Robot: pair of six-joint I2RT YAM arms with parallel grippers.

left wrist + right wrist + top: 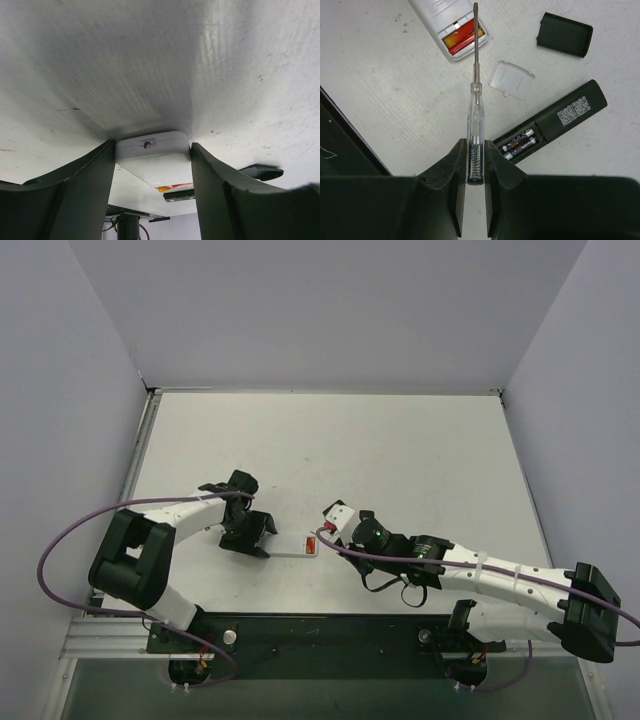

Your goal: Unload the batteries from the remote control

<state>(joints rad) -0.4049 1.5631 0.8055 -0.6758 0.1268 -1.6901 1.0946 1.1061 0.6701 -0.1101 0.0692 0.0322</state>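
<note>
Red batteries (461,41), where?
Inside the white remote (437,12), upper left of the right wrist view. Black remote (570,112) lies lower right.
Fingers?
Left gripper (152,150) clamps the white remote's end; right gripper (474,150) pinches the screwdriver (475,100).

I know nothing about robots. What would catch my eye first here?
The right gripper clamps a clear-handled screwdriver, its tip aimed at the red batteries in a white remote with its cover off. The left gripper grips that remote's other end. A black remote lies open nearby.
</note>
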